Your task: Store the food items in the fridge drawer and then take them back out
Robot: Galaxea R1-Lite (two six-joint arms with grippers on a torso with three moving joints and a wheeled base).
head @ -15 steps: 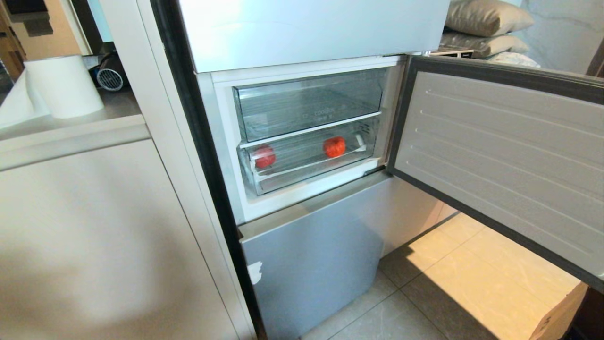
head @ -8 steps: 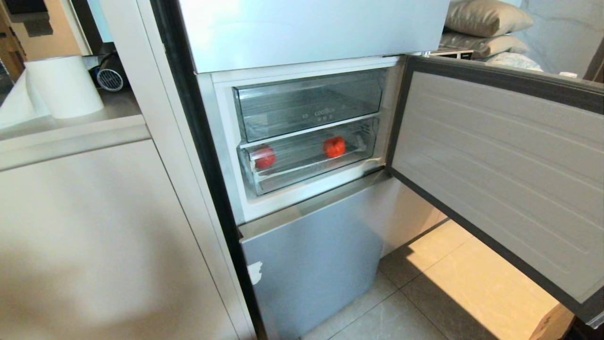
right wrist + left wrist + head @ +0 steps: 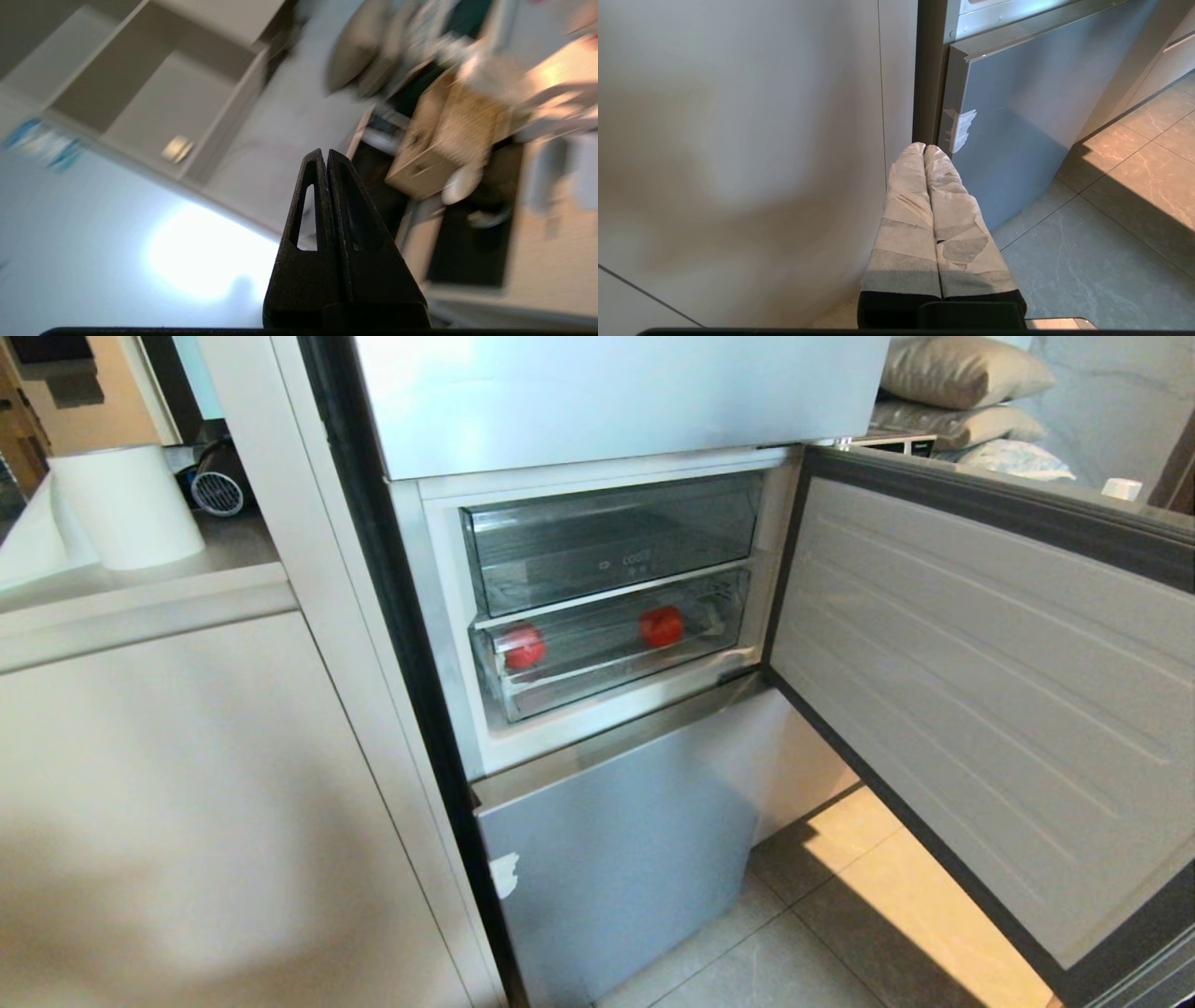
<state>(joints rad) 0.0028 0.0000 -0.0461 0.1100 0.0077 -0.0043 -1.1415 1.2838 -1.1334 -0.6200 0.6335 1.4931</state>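
Note:
Two red-orange food items [image 3: 524, 646] [image 3: 661, 626] lie apart in the fridge drawer [image 3: 607, 683], the lower clear one in the open middle compartment, seen through its plain front. Neither gripper shows in the head view. My right gripper [image 3: 325, 151] is shut on nothing, with a blurred room with shelves and a box behind it. My left gripper [image 3: 923, 147], its fingers wrapped in pale tape, is shut and empty. It hangs low, in front of the seam between the cabinet and the fridge's lower door [image 3: 1017, 121].
Above the drawer sits a taller clear drawer with white lettering [image 3: 611, 537]. The compartment door [image 3: 980, 691] stands open on the right, over the tiled floor [image 3: 822, 933]. A beige cabinet [image 3: 187, 803] with a white paper roll [image 3: 126, 504] fills the left.
The open compartment door has swung on its hinge, its free end coming nearer and lower in the head view. The food items and drawers have not moved.

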